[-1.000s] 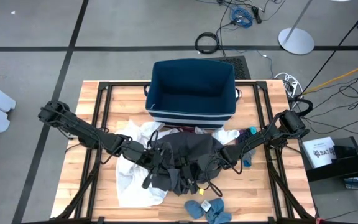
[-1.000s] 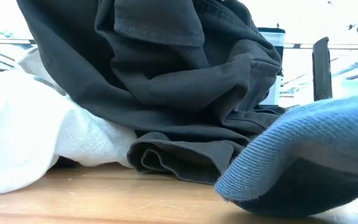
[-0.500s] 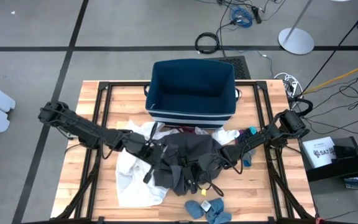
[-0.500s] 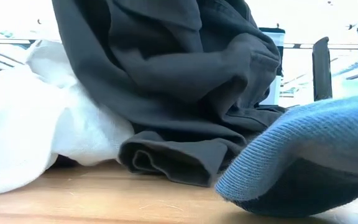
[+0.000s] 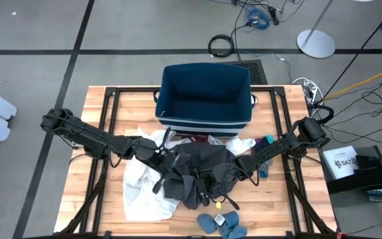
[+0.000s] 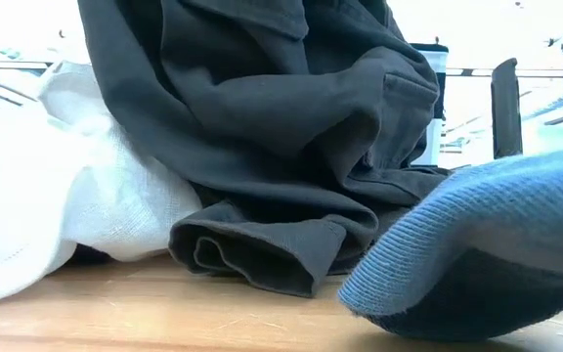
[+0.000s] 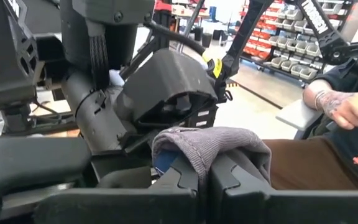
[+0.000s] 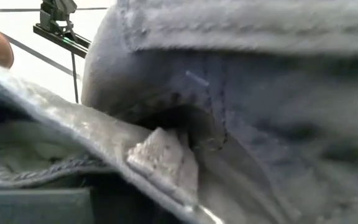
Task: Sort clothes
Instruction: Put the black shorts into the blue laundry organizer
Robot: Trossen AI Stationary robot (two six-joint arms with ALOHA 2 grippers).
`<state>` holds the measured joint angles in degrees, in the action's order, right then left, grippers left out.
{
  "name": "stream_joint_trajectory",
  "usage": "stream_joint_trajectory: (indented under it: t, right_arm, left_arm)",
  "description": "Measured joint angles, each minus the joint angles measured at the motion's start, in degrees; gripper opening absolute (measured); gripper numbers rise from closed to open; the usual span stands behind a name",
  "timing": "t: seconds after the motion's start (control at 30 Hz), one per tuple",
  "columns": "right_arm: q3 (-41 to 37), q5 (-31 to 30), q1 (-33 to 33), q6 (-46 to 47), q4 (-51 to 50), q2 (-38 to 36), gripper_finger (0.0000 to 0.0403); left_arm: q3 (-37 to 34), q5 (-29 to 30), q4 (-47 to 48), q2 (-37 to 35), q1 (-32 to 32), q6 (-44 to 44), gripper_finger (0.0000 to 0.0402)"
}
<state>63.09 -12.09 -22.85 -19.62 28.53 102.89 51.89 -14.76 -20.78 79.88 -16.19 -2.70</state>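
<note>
A dark grey garment [image 5: 197,169] hangs bunched between my two grippers at the table's middle, and its hem [image 6: 252,259] rests on the wood. My left gripper [image 5: 165,160] is shut on its left side and my right gripper [image 5: 235,166] on its right side. A large white garment [image 5: 141,182] lies under it to the left and also shows in the low view [image 6: 37,196]. Blue socks [image 5: 221,222] lie at the near edge. A maroon piece [image 5: 194,139] lies against the bin, and a teal sock [image 5: 268,142] lies by my right arm. My left gripper pinches a fold of the dark grey cloth [image 7: 210,146] between its two shut fingers, which come level from the table's left. The fold humps up over the fingertips, and the garment hangs below with its hem on the table. My right gripper is at the garment's right side, coming from the table's right. Grey cloth with seams [image 8: 229,112] fills its wrist view and hides the fingers. Which part it has cannot be told.
A navy blue bin with white stripes [image 5: 205,126] stands open at the far middle. A small white piece [image 5: 244,144] lies right of the maroon piece. A person sits at the table's near side. Bare wood shows at the near left and far corners.
My left gripper has risen a little and gone slightly toward the far edge. The grey garment's left side has drawn in and bunched, and its hem has slid a little along the table.
</note>
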Motion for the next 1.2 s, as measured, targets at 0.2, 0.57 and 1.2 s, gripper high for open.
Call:
stream_joint_trajectory:
  t: [0.2, 0.57, 1.2]
  right_arm:
    - [0.0, 0.0, 0.0, 0.0, 0.0, 0.0, 0.0183]
    - [0.0, -0.1, 0.0, -0.2, -0.2, 0.1, 0.0183]
    - [0.0, 1.3, 0.0, -1.1, -0.7, 0.1, 0.0183]
  left_arm:
    - [0.0, 0.0, 0.5, 0.0, -0.1, 0.0, 0.0000]
    - [0.0, 0.0, 1.1, 0.0, -0.1, -1.5, 0.0000]
    - [0.1, -1.4, 3.8, 0.3, 1.8, -15.0, 0.0000]
